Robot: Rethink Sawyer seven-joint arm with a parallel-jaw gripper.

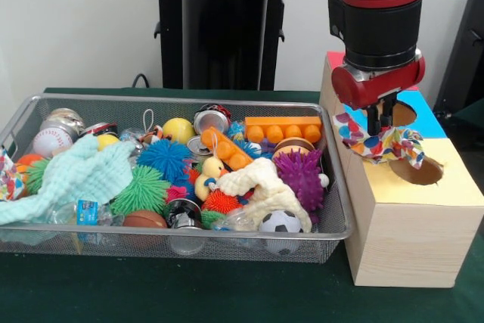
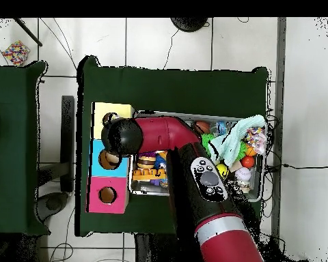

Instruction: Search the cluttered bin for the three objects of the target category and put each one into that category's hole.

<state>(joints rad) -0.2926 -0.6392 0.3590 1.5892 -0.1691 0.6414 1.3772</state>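
green table; patterned cloth [image 1: 382,144] hangs from end effector [image 1: 382,122] (over box [image 1: 412,221]).

a robotics lab: a red robot arm [image 2: 208,198] on a pedestal works at a green-covered worktop [image 2: 173,85], on a pale tiled floor [image 2: 167,41] with loose cables [image 2: 57,41], and a second green worktop [image 2: 16,136] beside it.
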